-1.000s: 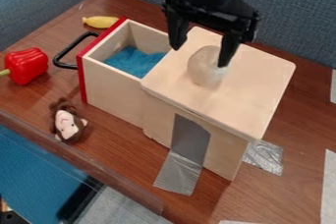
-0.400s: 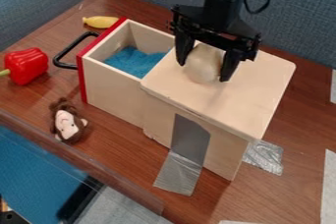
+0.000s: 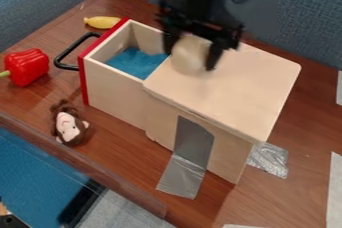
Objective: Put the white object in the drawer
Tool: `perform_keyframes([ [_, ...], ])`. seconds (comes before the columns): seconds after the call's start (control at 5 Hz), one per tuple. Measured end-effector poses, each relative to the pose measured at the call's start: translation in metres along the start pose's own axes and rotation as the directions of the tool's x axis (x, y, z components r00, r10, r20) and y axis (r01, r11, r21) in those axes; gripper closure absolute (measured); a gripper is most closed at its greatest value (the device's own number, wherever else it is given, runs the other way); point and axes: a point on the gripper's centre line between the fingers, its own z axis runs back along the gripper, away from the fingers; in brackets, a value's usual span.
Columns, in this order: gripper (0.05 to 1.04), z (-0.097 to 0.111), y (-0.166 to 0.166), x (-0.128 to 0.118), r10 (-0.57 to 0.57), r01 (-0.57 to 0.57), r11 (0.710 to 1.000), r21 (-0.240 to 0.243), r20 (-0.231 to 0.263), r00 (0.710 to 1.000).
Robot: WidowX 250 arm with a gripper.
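Blue-grey woven panels (image 3: 304,17) rise behind a brown wood-grain tabletop (image 3: 30,103). Starting at the left, a red bell pepper (image 3: 28,67) lies on its side, its green stem pointing left. Next comes a small brown monkey toy (image 3: 68,127), face up, then the black handle (image 3: 63,65) of the open drawer (image 3: 115,89), with a yellow banana (image 3: 103,22) just behind its red front. Blue material (image 3: 135,63) lies inside the drawer. Right of that, the gripper (image 3: 190,62) points downward, clamped on the rounded white object (image 3: 188,54), at the drawer-side edge of the wooden box's top (image 3: 234,89); I cannot tell whether the object touches the wood. Silver tape (image 3: 180,176) runs down the box's side onto the tabletop, and another silver piece (image 3: 270,162) sits farther right.
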Motion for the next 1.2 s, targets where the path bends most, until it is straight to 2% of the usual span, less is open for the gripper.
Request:
perform_keyframes([
  [0.2,0.208,0.006,0.034,0.004,0.062,-0.062,0.998,0.004,0.035,0.997],
  [0.4,0.208,-0.003,0.059,0.004,0.091,-0.091,0.996,0.019,0.011,0.996],
  [0.6,0.208,-0.025,0.076,0.003,0.124,-0.123,0.992,0.020,-0.042,0.991],
  [0.8,0.188,-0.041,0.076,0.005,0.116,-0.117,0.993,-0.008,-0.091,0.989],
  [1.2,0.082,-0.039,0.079,0.008,0.111,-0.117,0.992,-0.052,-0.096,0.989],
])
